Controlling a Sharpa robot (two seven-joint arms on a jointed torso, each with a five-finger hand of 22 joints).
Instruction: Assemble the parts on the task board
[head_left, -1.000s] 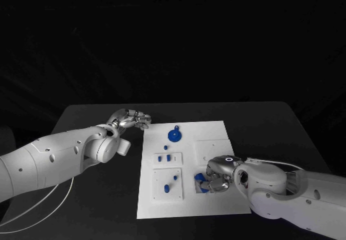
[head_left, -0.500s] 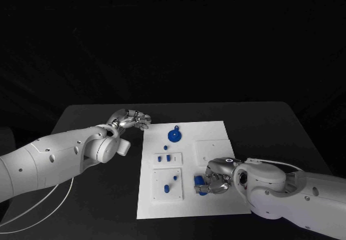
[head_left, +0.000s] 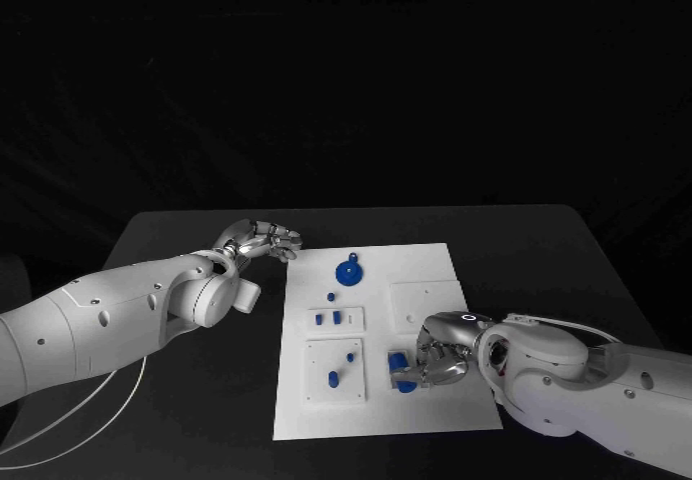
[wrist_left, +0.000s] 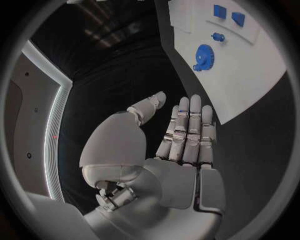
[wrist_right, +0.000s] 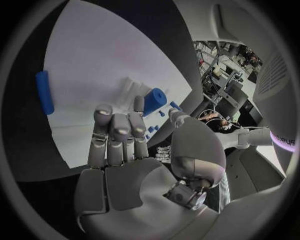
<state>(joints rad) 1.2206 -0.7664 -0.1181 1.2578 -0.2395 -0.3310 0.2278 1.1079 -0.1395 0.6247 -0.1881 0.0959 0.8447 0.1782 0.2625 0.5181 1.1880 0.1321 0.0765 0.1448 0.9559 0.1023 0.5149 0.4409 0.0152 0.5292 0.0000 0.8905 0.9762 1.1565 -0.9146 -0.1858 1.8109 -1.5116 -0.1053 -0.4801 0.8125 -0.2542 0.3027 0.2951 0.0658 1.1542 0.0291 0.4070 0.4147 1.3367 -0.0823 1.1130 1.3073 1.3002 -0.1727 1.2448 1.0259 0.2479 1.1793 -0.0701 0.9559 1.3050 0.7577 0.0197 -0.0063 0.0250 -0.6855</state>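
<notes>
Black table (head_left: 188, 225) carries the white task board (head_left: 426, 265). Right hand (head_left: 433, 360) hovers over the board's near edge beside a blue cylinder (head_left: 398, 357), fingers curled, holding nothing, probably drawing away after releasing the cylinder. Left hand (head_left: 263, 240) rests off-board, released; blue gear (head_left: 348, 270) lies loose on the board.

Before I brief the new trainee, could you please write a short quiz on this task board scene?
1. True or false: the silver left hand rests on the white rectangular task board.
2. Which part lies nearest the board's far edge in the head view? A) the round blue toothed gear; B) the pair of small blue blocks; C) the long blue bar.
3. Fill in: the short blue cylinder sits just beyond the fingers of the ____ hand.

Key: 1 false, since the left hand is over the black table beside the board's far left corner; 2 A; 3 right, meaning the silver right hand.
</notes>
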